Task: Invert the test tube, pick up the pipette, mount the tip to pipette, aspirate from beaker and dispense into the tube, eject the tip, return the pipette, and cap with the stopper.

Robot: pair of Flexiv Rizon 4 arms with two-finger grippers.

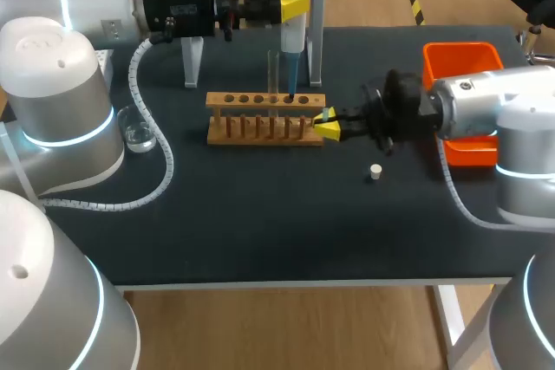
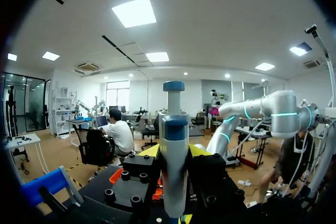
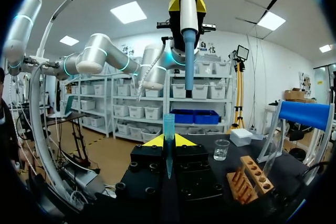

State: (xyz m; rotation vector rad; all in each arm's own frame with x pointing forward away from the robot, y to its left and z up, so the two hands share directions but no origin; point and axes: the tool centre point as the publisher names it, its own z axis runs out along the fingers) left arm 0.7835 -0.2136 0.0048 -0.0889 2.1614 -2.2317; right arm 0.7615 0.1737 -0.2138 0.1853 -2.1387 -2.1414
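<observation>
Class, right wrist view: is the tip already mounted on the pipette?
No: the tip sits in the right hand, apart from the pipette above.

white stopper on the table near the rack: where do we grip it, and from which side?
Grip the stopper across its round side wall, straight down from above. It's a short plug alone on the table, clear of the rack, so there is room either side. Too small to tell which end is up.

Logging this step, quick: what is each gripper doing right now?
Left gripper: closed, holding the pipette.
Right gripper: closed, holding the blue pipette tip.
</observation>
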